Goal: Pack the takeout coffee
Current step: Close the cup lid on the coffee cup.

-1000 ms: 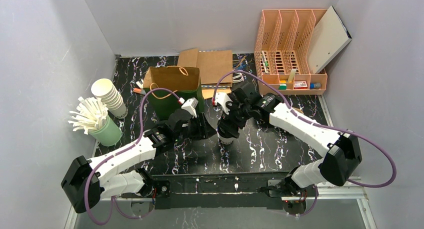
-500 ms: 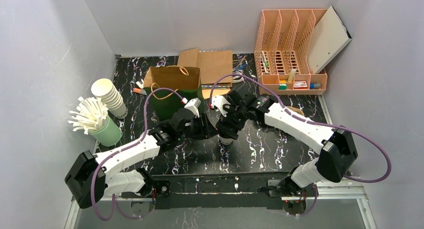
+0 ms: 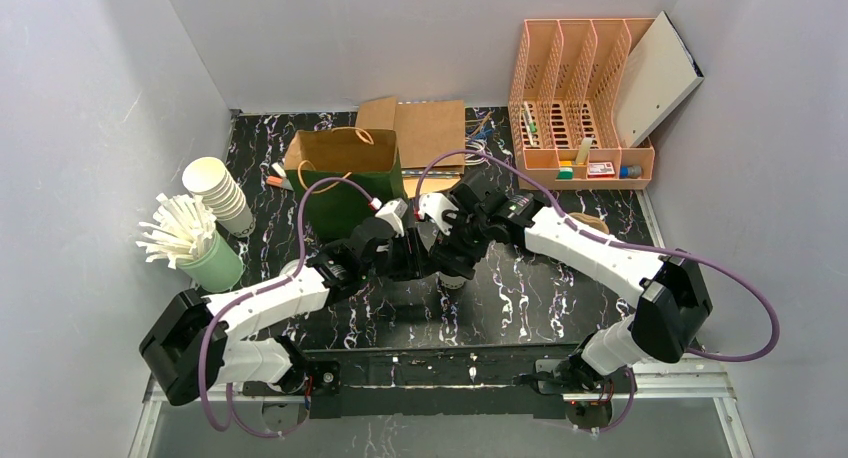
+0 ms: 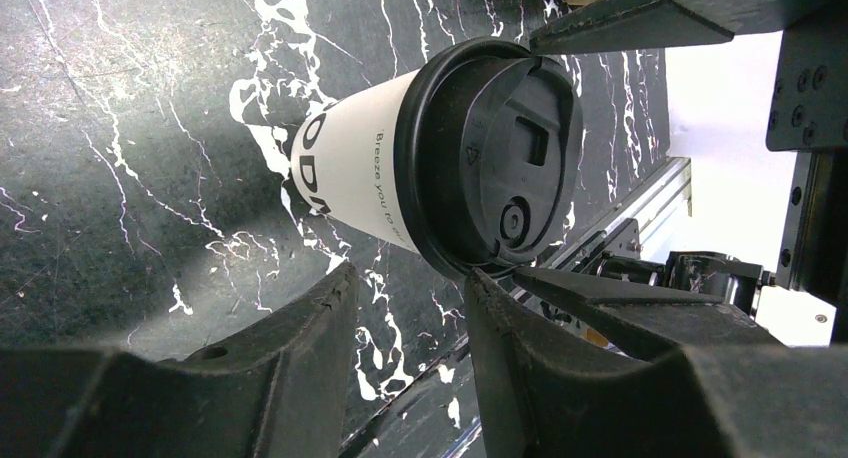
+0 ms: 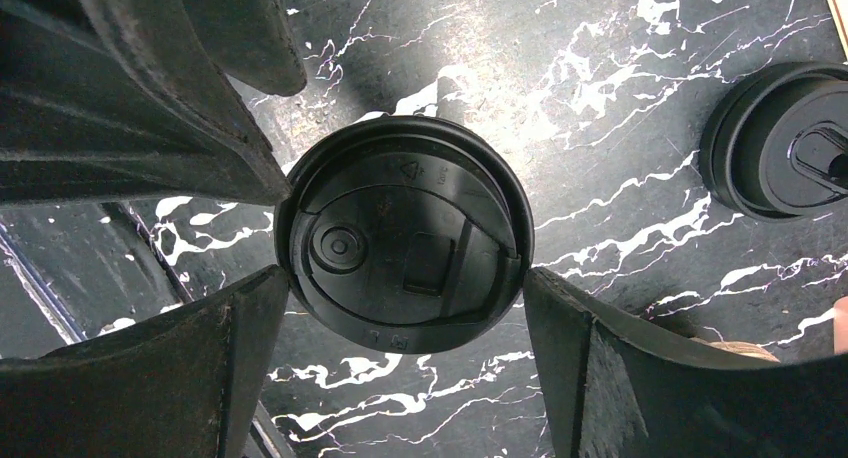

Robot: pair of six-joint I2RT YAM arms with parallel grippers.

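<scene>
Coffee cup (image 4: 360,178), black lid (image 5: 405,233): my right gripper (image 5: 403,278) straddles it, spread wide, contact unclear. My left gripper (image 4: 408,278) alongside: half-open, empty. Second lid (image 5: 790,143) near cup: cut off.

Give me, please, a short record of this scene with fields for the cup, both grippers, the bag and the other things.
cup: white, black lid on, upright on the table
right gripper: open, one finger each side of the lid
left gripper: partly open, beside the cup, holding nothing
bag: green, top open, standing behind the grippers
spare lid: on the table, apart from the cup
far left: cup stack, straws
</scene>
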